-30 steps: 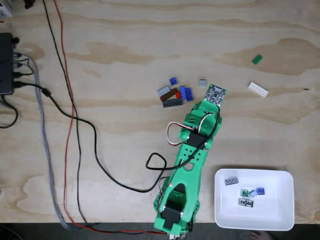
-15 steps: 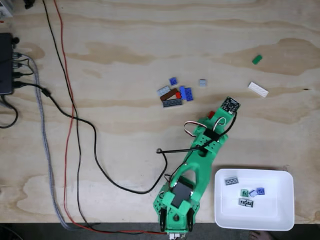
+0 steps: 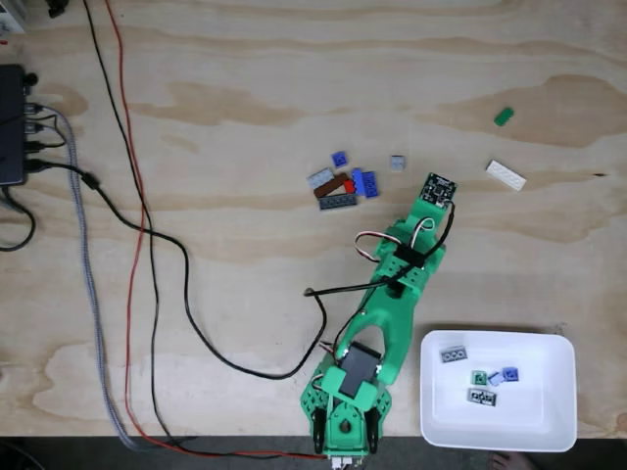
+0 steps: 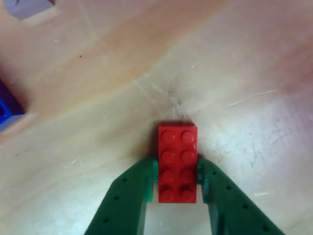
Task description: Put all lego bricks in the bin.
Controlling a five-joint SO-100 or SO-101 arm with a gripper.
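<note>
Worktop [image 3: 245, 59]: pale plywood with wavy grain.
Black box [image 3: 10, 125]: left edge of the fixed view, plugs on its right side.
Cables: a red cable [image 3: 134, 196], a black cable [image 3: 157, 240] and a grey braided cable [image 3: 86, 264] run down the left part.

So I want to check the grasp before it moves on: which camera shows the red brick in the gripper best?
The other view: the red brick sits studs up, clamped on both long sides by the green fingers of the gripper. In the fixed view the arm and its camera board cover the brick, so that view cannot confirm the grasp.
</note>
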